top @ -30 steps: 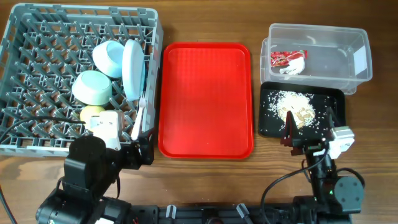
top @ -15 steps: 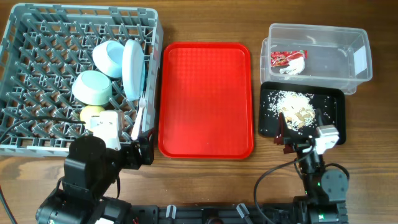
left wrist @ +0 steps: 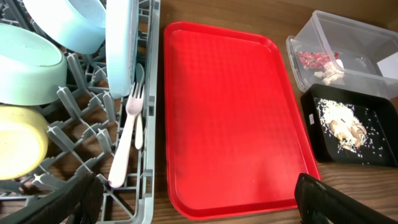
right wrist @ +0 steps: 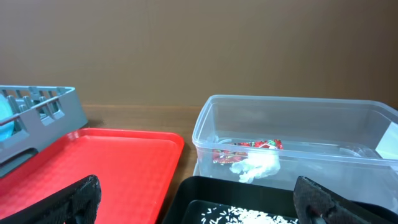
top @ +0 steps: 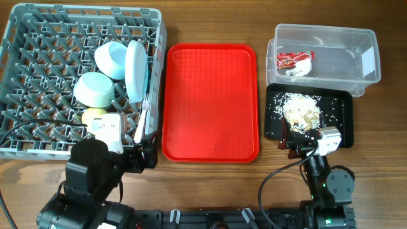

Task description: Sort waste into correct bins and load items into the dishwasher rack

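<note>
The rice scraps (top: 299, 108) lie heaped in the black tray (top: 340, 108), just at 12 o'clock of the right gripper (top: 292, 141), whose fingers are spread wide at the tray's near edge. The red wrapper (top: 292, 58) and the white napkin (top: 300, 69) touch inside the clear tub (top: 362, 48), farther off at 12 o'clock. The bowl (top: 111, 58), upright plate (top: 135, 69), saucer (top: 94, 88), cup (top: 95, 116) and fork (top: 141, 121) sit in the grey rack (top: 25, 38), at 10 to 12 o'clock of the left gripper (left wrist: 198, 186), which is also spread wide.

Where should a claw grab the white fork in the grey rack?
Probably take the fork by the middle of its handle, coming down from above: it lies slanted along the rack wall with pegs close beside it, so only its top looks open.
</note>
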{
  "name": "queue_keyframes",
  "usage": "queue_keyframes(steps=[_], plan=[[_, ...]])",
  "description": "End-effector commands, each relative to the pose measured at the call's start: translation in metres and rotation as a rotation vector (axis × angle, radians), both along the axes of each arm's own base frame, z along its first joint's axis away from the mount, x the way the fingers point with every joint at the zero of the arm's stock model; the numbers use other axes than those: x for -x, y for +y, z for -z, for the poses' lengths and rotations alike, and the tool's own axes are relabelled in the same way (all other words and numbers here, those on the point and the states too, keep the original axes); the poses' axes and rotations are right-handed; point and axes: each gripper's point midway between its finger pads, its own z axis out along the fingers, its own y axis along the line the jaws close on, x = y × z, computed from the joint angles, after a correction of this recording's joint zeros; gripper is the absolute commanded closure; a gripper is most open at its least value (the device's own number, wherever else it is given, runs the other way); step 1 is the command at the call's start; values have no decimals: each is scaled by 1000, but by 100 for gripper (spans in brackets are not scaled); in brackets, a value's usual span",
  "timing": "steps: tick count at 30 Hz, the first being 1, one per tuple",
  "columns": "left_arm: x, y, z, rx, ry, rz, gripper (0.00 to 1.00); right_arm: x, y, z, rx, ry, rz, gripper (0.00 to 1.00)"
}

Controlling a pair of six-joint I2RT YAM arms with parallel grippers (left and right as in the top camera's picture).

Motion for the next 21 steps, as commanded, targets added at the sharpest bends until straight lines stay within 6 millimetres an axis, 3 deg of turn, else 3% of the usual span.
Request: queue_keyframes(steps=[1,15,21], plan=[[0,1,1,-6,-5,-3,0,1,4,0,12,-4,-23,0],[1,2,3,-11,4,-5,0,1,4,0,12,-4,-23,0],[-5,32,19,-29,-1,-149,0,1,4,0,12,-4,-23,0]])
